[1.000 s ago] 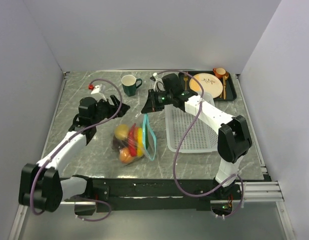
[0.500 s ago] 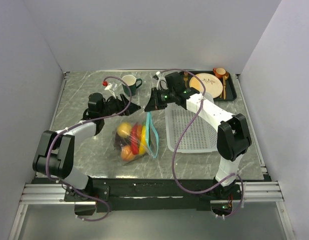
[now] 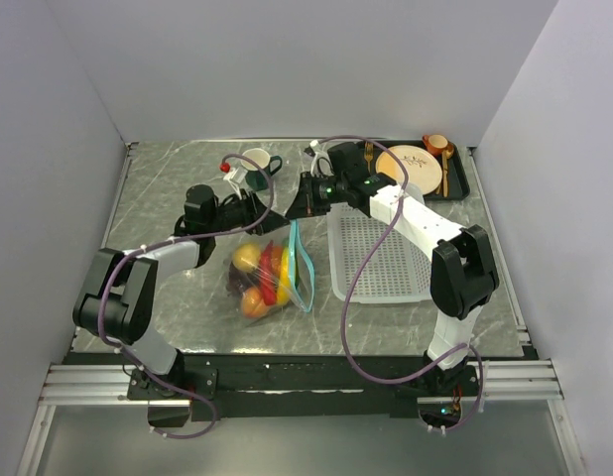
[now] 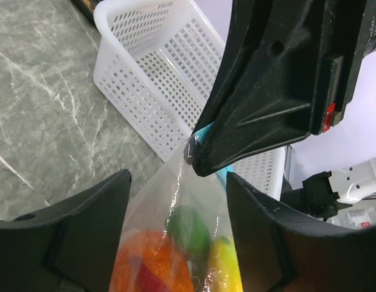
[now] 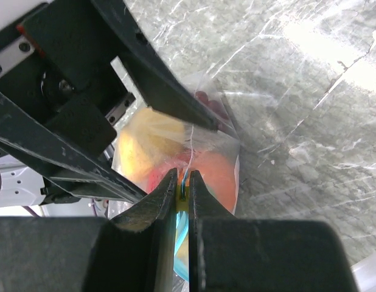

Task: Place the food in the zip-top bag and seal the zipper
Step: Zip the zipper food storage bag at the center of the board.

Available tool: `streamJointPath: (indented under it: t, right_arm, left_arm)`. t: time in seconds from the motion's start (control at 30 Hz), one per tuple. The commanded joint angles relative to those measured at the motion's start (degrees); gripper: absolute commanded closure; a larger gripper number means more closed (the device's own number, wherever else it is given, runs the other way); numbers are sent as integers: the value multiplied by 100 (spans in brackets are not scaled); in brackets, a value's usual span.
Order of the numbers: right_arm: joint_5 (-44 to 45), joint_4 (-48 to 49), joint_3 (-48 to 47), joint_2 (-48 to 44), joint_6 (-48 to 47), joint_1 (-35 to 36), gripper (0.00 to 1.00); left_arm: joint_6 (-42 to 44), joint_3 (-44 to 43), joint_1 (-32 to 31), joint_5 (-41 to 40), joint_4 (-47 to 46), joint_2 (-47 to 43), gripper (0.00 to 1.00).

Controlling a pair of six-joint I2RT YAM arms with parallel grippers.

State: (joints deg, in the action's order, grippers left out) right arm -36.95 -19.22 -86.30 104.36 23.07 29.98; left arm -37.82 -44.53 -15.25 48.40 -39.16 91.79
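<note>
The clear zip-top bag [image 3: 265,276] lies mid-table, holding the food [image 3: 257,283]: orange, yellow, red and green pieces. Its teal zipper [image 3: 304,268] runs along the right edge. My right gripper [image 3: 296,212] is shut on the far end of that strip; in the right wrist view the jaws [image 5: 184,182] pinch the zipper [image 5: 181,247] flat. My left gripper [image 3: 273,222] is open, one finger on each side of the bag's top just below the right gripper. In the left wrist view the bag [image 4: 170,201] with a green pepper [image 4: 188,228] sits between those fingers [image 4: 84,225].
A white mesh basket [image 3: 378,253] lies right of the bag, close under the right arm. A dark green mug [image 3: 257,169] stands behind the left gripper. At the back right is a black tray [image 3: 459,178] with a cream plate and an orange cup [image 3: 437,145].
My left arm has swung right and forward to the bag's top, and its jaws have narrowed a little around the plastic. My right gripper has kept its pinch on the zipper.
</note>
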Motion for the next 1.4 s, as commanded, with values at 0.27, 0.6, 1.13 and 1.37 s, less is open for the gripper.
streamJointPath:
  t: [0.27,0.6,1.13,1.37]
  right_arm:
    - [-23,393,-168,-144,75,-115,98]
    - [21,384,-185,-187,110,-141,66]
    - [162,938,421,-565,497,-317,71]
    - [100,964,421,-530,479,-326,65]
  left_arm:
    - [302,-73,-49,73,207,-319,51]
    - [64,-143,-92,47,92,-249,99]
    - [56,-99,-154,-138,101,-337,99]
    - [91,-161,-154,-86,154,-311,99]
